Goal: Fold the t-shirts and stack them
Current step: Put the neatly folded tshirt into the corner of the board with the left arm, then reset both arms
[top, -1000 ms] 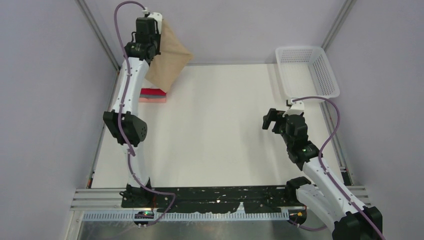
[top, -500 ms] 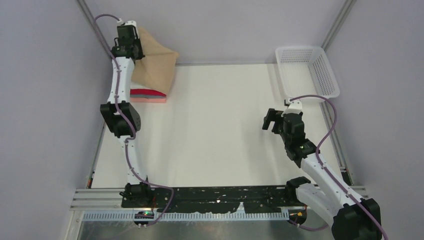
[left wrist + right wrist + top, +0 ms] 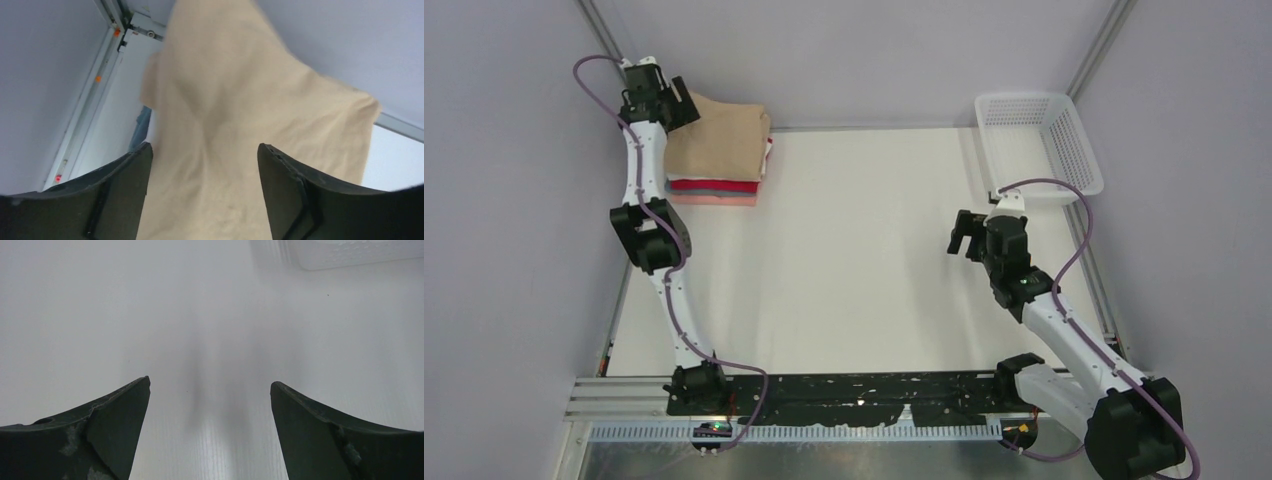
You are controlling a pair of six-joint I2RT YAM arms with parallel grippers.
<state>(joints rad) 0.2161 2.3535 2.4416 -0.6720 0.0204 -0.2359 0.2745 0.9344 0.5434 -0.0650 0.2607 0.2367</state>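
Observation:
The tan t-shirt (image 3: 721, 148) lies folded on top of a stack of t-shirts at the table's far left corner. Under it show a red one (image 3: 714, 185) and a salmon-pink one (image 3: 714, 199), with a white edge (image 3: 769, 155) on the right. My left gripper (image 3: 682, 108) hangs at the tan shirt's far left edge. In the left wrist view it (image 3: 205, 147) is open, its fingers wide apart with the tan cloth (image 3: 240, 125) spread beyond them, not pinched. My right gripper (image 3: 964, 238) is open over bare table, and in its own view (image 3: 210, 382) holds nothing.
A white mesh basket (image 3: 1036, 140) stands at the far right corner, its edge showing in the right wrist view (image 3: 350, 252). The enclosure's walls and metal posts (image 3: 614, 55) stand close behind the stack. A black rail (image 3: 854, 385) runs along the near edge.
The left arm swung left and down, and the hanging tan shirt came to rest on the stack. Its jaws went from shut to open, letting the cloth go. The right arm barely moved.

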